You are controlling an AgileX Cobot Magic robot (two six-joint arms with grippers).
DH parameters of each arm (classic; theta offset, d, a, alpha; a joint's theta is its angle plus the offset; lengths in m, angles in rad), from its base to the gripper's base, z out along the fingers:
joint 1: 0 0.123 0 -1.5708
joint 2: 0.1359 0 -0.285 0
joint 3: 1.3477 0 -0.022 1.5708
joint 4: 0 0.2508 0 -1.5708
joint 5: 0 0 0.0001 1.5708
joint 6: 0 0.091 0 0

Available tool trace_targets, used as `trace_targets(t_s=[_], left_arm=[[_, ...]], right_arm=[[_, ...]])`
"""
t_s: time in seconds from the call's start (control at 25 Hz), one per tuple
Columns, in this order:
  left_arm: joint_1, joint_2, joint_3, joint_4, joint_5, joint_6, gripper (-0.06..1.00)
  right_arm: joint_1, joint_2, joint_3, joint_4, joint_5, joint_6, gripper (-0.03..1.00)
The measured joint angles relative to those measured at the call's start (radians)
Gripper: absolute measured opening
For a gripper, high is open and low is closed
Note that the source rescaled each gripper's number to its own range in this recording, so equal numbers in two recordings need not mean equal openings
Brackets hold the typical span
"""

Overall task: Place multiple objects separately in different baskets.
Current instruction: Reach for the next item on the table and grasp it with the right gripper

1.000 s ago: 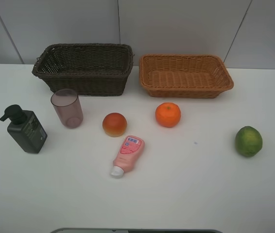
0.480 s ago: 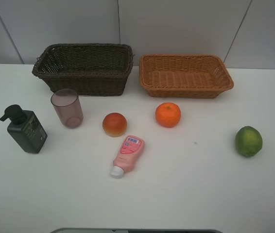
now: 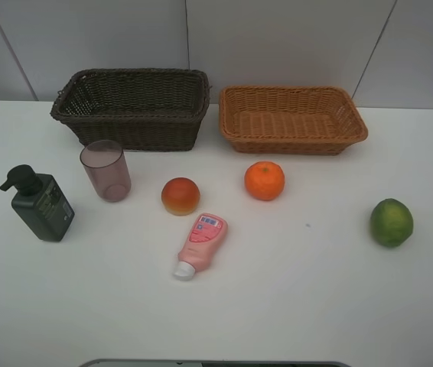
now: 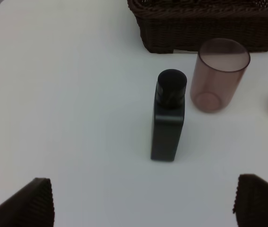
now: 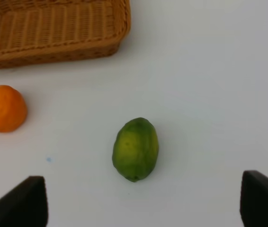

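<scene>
On the white table, the dark brown basket (image 3: 132,107) stands at the back left and the orange-tan basket (image 3: 291,118) at the back right; both look empty. In front are the mauve cup (image 3: 105,170), the dark pump bottle (image 3: 40,205), the red-orange fruit (image 3: 180,196), the orange (image 3: 265,180), the pink bottle (image 3: 200,243) lying down, and the lime (image 3: 391,222). No arm shows in the exterior high view. My left gripper (image 4: 143,208) is open, apart from the pump bottle (image 4: 168,118) and the cup (image 4: 219,74). My right gripper (image 5: 141,208) is open, apart from the lime (image 5: 135,148).
The table's white surface (image 3: 293,290) stretches to the front edge. A grey wall stands behind the baskets. The left wrist view shows the dark basket's wall (image 4: 205,33); the right wrist view shows the tan basket (image 5: 53,33) and the orange (image 5: 2,108).
</scene>
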State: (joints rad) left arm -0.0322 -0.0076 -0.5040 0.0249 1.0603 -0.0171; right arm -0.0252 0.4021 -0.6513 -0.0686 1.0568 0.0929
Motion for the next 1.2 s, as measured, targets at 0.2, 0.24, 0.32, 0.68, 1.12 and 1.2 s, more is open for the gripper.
trace_targets(t_s=[0.2, 0.24, 0.32, 0.68, 1.12, 1.2], left_arm=[[0.0, 0.0, 0.0, 0.0, 0.0, 0.0, 0.98], [0.0, 0.0, 0.0, 0.0, 0.0, 0.0, 0.98], [0.0, 0.0, 0.0, 0.0, 0.0, 0.0, 0.98], [0.0, 0.0, 0.0, 0.0, 0.0, 0.0, 0.98], [0.0, 0.0, 0.0, 0.0, 0.0, 0.0, 0.98], [0.0, 0.0, 0.0, 0.0, 0.0, 0.0, 0.98]], right_arm=[[-0.001, 0.286, -0.07, -0.028, -0.028, 0.0, 0.73], [-0.001, 0.341, -0.083, -0.028, -0.036, 0.0, 0.73], [0.013, 0.478, -0.118, -0.037, -0.057, 0.0, 0.73], [0.267, 0.904, -0.322, -0.012, -0.177, 0.0, 0.73], [0.471, 1.25, -0.525, 0.015, -0.182, 0.138, 0.74], [0.489, 1.301, -0.562, 0.007, -0.182, 0.194, 0.8]])
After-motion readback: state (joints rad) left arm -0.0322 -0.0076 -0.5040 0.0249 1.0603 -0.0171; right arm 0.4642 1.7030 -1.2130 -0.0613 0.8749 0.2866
